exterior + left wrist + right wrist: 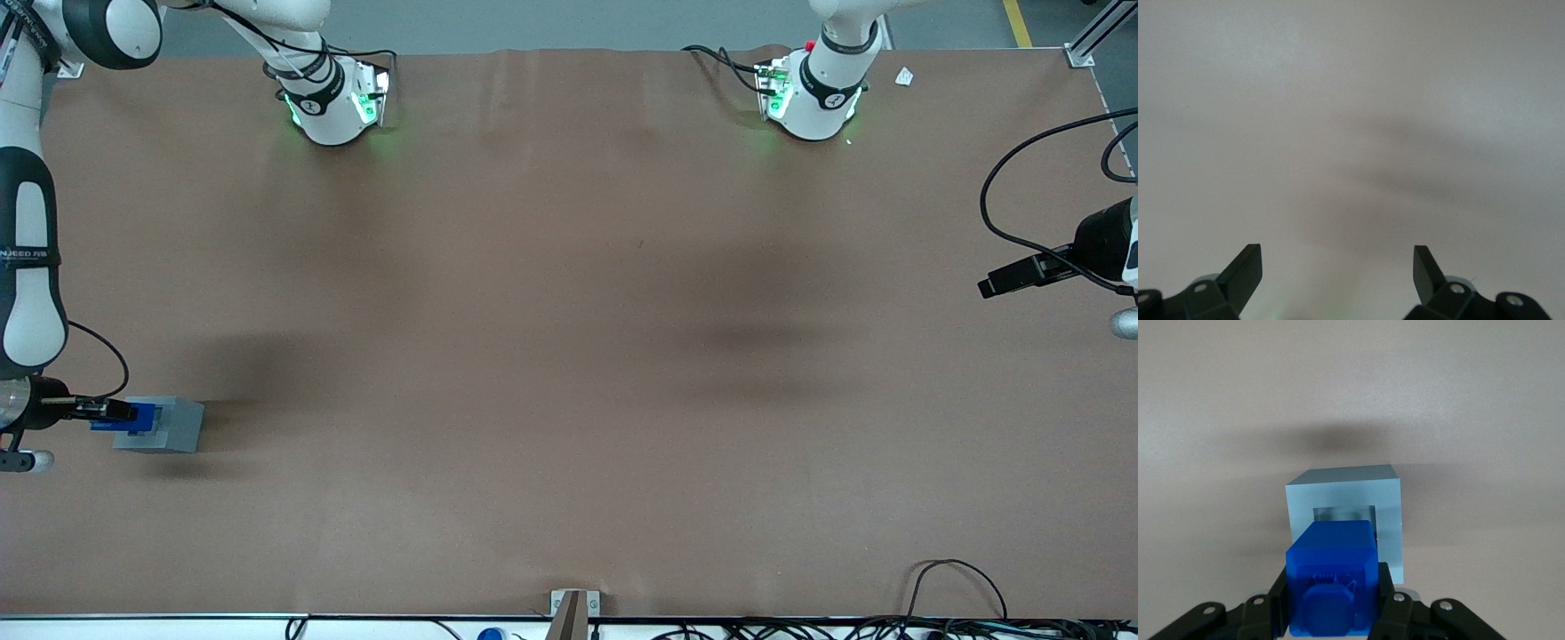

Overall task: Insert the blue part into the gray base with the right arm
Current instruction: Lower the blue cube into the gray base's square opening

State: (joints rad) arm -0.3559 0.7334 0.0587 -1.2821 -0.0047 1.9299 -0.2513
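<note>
- The blue part (1331,577) is pinched between the two black fingers (1386,600) of the gripper (1331,613), one finger pressed to each of its side faces.
- In the right wrist view its leading end lies over the square recess of the gray base (1388,520), hiding most of the opening; only a thin strip of the recess shows past the blue edge.
- Whether the blue part has already entered the recess or only hovers just above it cannot be told.
- In the front view the blue part (140,418) sits at the end of the gripper (114,411), touching or just short of the gray base (173,425) on the side that faces the arm.
- The gray base rests on the brown table (569,356), at the working arm's end and nearer to the front camera than the arms' pedestals.
- The face with the recess is turned upward toward the gripper.
- The gripper is held above the table, pointing nearly straight down toward the base.
- The right arm (27,267) comes down along the edge of the table, a black cable (111,351) looping beside its wrist.
- A soft dark shadow lies on the table just past the gray base.
</note>
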